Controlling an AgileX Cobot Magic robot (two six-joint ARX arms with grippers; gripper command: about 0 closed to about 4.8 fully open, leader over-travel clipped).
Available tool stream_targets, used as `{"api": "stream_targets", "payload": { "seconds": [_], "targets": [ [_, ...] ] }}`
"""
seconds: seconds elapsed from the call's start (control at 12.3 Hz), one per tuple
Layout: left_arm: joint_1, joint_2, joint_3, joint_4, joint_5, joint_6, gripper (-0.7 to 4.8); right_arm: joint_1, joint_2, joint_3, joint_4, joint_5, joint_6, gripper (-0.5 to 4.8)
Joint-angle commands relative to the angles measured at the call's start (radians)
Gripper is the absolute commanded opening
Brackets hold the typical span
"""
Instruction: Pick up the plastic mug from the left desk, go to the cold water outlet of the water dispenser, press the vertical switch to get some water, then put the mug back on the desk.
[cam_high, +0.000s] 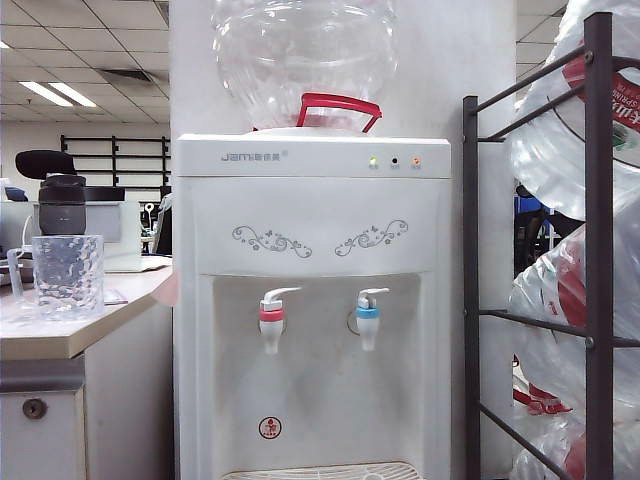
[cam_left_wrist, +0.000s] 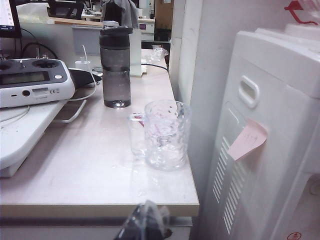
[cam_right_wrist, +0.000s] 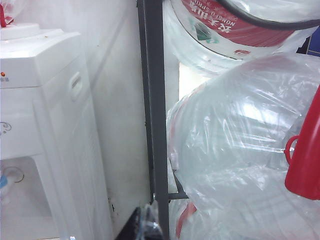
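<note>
The plastic mug (cam_left_wrist: 165, 134) stands upright on the left desk (cam_left_wrist: 95, 165), near the desk edge that meets the water dispenser (cam_high: 315, 300). A dark bottle (cam_left_wrist: 115, 65) stands behind the mug, apart from it. The left gripper (cam_left_wrist: 145, 222) hangs before the desk's front edge, jaws closed, holding nothing. The right gripper (cam_right_wrist: 145, 222) is beside the metal rack (cam_right_wrist: 152, 100) of jugs; its jaws are closed. The cold water outlet (cam_high: 368, 318) is on the dispenser's front.
</note>
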Motion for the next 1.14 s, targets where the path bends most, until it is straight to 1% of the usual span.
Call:
{"api": "stream_targets", "payload": {
  "seconds": [0.08, 0.16, 0.24, 0.41, 0.49, 0.57, 0.73, 0.81, 0.89, 0.97, 1.14],
  "targets": [
    [0.0, -0.001, 0.0, 0.012, 0.0, -0.003, -0.05, 0.001, 0.0, 0.003, 0.012, 0.002, 0.003, -0.05],
    [0.0, -0.001, 0.0, 0.012, 0.0, -0.004, -0.05, 0.001, 0.0, 0.003, 0.01, 0.002, 0.004, -0.05],
    [0.0, -0.001, 0.0, 0.022, 0.0, -0.026, -0.05, 0.002, 0.0, 0.008, 0.009, 0.002, 0.004, -0.05],
    [0.0, -0.001, 0.003, 0.031, 0.008, -0.037, -0.05, 0.002, 0.0, 0.072, -0.019, 0.002, 0.017, -0.05],
    [0.0, -0.001, 0.009, 0.03, 0.008, -0.047, -0.05, 0.001, 0.0, 0.119, -0.058, 0.002, 0.035, -0.05],
    [0.0, -0.001, 0.025, 0.025, 0.007, -0.064, -0.05, 0.001, 0.0, 0.158, -0.09, 0.003, 0.034, -0.05],
    [0.0, -0.001, 0.076, 0.004, 0.007, -0.064, -0.05, 0.001, 0.001, 0.233, -0.144, 0.003, 0.033, -0.05],
    [0.0, 0.012, 0.132, -0.028, 0.008, -0.063, -0.05, 0.001, 0.023, 0.295, -0.164, 0.003, 0.033, -0.05],
    [0.0, 0.02, 0.146, -0.034, 0.008, -0.062, -0.05, 0.002, 0.038, 0.312, -0.166, 0.002, 0.033, -0.05],
    [0.0, 0.049, 0.171, -0.029, 0.007, -0.056, -0.05, 0.002, 0.071, 0.349, -0.17, 0.001, 0.033, -0.05],
    [0.0, 0.194, 0.211, 0.046, -0.002, -0.048, -0.05, 0.002, 0.226, 0.49, -0.166, -0.006, 0.028, -0.05]
  ]
}}
